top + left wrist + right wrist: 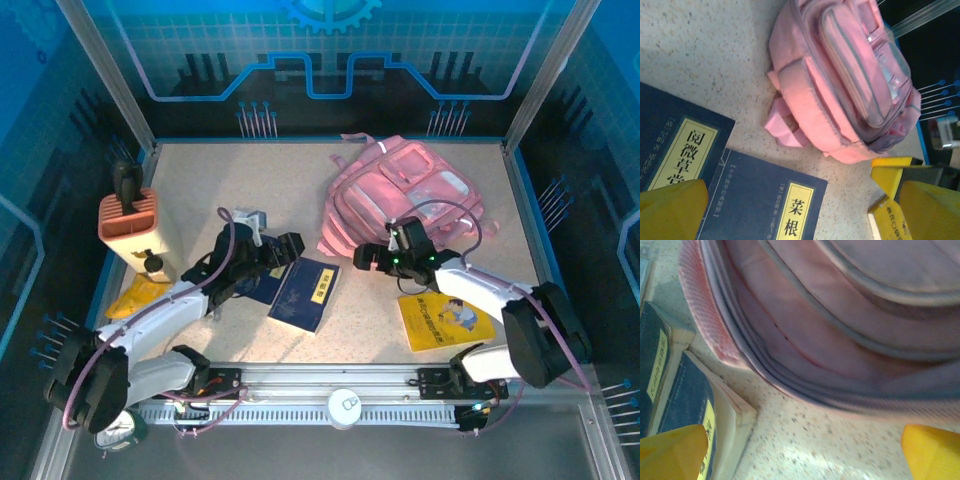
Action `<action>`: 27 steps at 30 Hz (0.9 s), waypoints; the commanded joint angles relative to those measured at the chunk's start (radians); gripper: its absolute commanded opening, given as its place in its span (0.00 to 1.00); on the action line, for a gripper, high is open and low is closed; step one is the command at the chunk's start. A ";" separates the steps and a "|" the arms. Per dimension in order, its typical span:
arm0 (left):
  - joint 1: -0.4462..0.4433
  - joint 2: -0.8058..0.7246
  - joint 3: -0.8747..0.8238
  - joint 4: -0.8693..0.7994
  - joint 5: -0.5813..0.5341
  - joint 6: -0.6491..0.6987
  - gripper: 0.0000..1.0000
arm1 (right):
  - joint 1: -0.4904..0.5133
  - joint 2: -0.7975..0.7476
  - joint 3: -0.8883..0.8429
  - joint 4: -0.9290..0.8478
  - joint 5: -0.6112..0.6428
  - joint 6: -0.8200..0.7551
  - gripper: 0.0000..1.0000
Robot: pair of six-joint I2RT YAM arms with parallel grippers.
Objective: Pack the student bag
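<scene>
Books sit nearest me: a yellow paperback [445,320] lies flat just ahead of the right arm's base, and two dark blue books [300,290] overlap mid-table [200,180] in front of the left arm. The left gripper [288,247] hovers at the far edge of those blue books, jaws spread wide and holding nothing. In its wrist view the yellow fingertips [672,210] frame the blue covers and their yellow title labels.

A little further out, the right gripper [362,258] hangs low at the near-left corner of the student bag [405,195]. It is also spread wide and empty, poised over bare speckled tabletop just beside the bag's zip seam. The bag lies flat toward the far right of the table, front pockets facing up, with a strap loop [782,127] poking out toward the books. Off to the left, an orange ribbed box [130,222] stands well apart from all this.

My read is that nothing is packed yet and the step in hand is opening the bag. The seam looks closed in the right wrist view, though I can't tell whether the zip runs shut all the way round.

To do this well, I want the right gripper on the zip pull or the lip of the main compartment, not on a loose fold, because this soft fabric will likely bunch and slide. I'd bring the left arm over to pin the bag's near edge while the right pulls, following the line of the zip and not tugging straight up. The mouth needs to open wide enough for a book to go in flat before I fetch the first blue one.
</scene>
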 commanded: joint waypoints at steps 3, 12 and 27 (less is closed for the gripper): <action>-0.006 0.040 0.064 0.018 -0.039 0.016 0.99 | 0.059 0.104 0.096 0.175 0.053 0.049 0.99; -0.006 0.036 0.141 -0.075 -0.116 0.046 0.99 | 0.163 0.275 0.314 0.233 0.076 0.084 1.00; -0.177 0.154 0.222 -0.055 -0.127 -0.007 0.99 | -0.131 -0.181 0.033 -0.171 0.112 0.119 1.00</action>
